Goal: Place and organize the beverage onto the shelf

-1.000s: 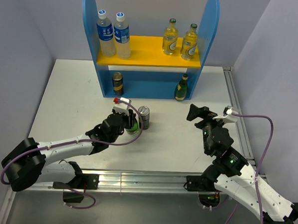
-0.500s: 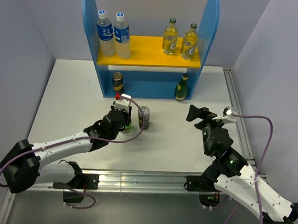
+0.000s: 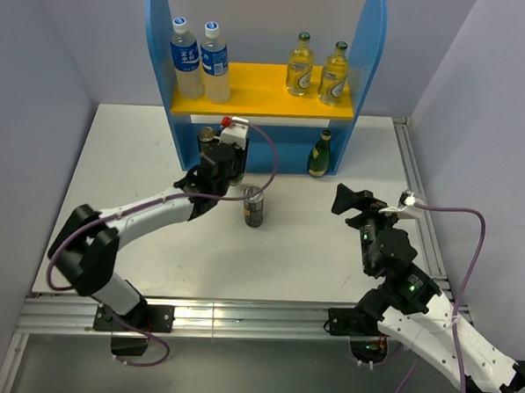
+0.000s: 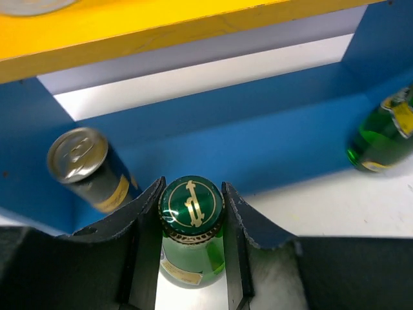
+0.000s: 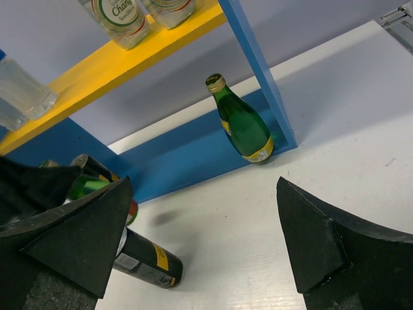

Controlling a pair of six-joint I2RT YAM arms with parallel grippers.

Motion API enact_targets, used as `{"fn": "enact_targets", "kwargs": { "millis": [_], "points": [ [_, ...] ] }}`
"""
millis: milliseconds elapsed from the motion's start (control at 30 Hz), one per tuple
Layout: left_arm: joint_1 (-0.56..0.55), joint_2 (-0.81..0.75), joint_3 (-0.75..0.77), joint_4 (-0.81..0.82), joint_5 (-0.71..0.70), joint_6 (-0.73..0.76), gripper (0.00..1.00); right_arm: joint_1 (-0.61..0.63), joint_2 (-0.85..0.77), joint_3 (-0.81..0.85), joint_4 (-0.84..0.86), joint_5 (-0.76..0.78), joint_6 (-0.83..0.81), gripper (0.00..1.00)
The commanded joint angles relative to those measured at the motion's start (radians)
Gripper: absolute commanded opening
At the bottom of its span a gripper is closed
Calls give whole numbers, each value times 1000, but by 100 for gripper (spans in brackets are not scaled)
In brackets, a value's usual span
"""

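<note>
Nearest the arm bases, the right gripper [image 3: 355, 201] is held wide open over the right side of the table [image 3: 132, 163], with nothing in it. Further in, near the table's middle, a loose can [image 3: 254, 207] is seen standing, not yet shelved. Beyond it, the left gripper [image 4: 191, 194] is clenched on the neck of a green bottle [image 4: 192, 258], which is held upright at the front of the lower compartment [image 4: 271, 123] of the shelf [image 3: 369, 52], just right of a stored can [image 4: 82, 158]. A second green bottle [image 3: 320, 154] is stood at the compartment's right end. On the upper board [image 3: 260, 77], two yellow bottles [image 3: 299, 65] are placed at the right end and two plastic bottles [image 3: 186, 59] at the left.

The stored can could be knocked over if the bottle is pushed in off line, since little room is left beside it. As only the neck is gripped, the bottle could tip when released. The loose can might be swept by the arm's cable [image 3: 273, 157].

A gold emblem is printed on the held bottle's cap [image 4: 191, 205]; no word can be read there. On one yellow bottle's label, letters starting "Char" are made out; other writing is too small.
</note>
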Motion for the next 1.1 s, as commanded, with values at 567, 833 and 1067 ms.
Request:
{"fn": "enact_targets", "kwargs": {
  "millis": [567,833,1067],
  "points": [
    [-16,542,612,273,150,19,0,5,-38,-34,30,-20,17,100],
    [-39,681,767,270,167,-27,0,7,-42,-40,33,-27,20,100],
    [-53,745,833,269,135,-32,3,5,-42,-42,31,-35,25,100]
  ]
}}
